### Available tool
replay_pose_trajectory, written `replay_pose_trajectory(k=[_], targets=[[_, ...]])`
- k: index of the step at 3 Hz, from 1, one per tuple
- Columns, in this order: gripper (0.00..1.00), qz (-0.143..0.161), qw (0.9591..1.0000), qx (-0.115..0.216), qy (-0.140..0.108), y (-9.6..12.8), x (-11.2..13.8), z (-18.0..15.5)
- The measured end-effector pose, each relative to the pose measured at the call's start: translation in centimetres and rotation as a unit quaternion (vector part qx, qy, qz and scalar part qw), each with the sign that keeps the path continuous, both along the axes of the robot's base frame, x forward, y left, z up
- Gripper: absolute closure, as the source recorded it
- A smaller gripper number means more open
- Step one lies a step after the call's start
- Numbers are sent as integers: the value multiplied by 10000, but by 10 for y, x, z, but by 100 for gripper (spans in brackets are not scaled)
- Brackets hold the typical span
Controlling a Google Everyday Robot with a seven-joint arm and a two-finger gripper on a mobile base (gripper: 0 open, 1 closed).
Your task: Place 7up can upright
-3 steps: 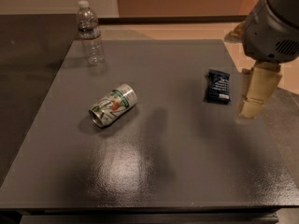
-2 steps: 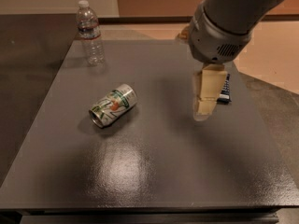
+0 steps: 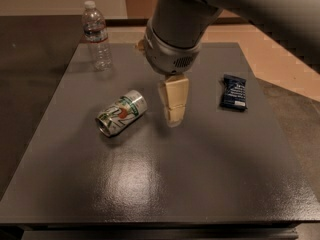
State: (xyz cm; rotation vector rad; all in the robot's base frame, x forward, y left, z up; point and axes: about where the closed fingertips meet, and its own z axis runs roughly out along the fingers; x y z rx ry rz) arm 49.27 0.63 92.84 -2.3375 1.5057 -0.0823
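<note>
Moved since a second ago: gripper, carried leftward from the right side of the table, past the snack packet, to a spot just right of the 7up can. Unmoved: can, packet, water bottle.

Gripper: pointing down, low over the table top, near the can but apart from it. Nothing held. Released or clenched: cannot tell.

7up can: lying on its side left of table centre, one silver end toward the near-left, label facing up.

Water bottle: upright, far-left corner, well apart from the can.

Task status, as judged: approach only, nothing accomplished. Remaining: closing in on the can, grasping, turning upright, setting down on its base, letting go.
</note>
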Motion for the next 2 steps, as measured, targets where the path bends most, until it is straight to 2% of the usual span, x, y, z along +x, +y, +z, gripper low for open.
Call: replay_pose_trajectory(k=[1, 2], targets=[[0, 629, 9978, -185, 14, 36, 4, -14], [0, 1186, 9917, -465, 173, 62, 0, -32]])
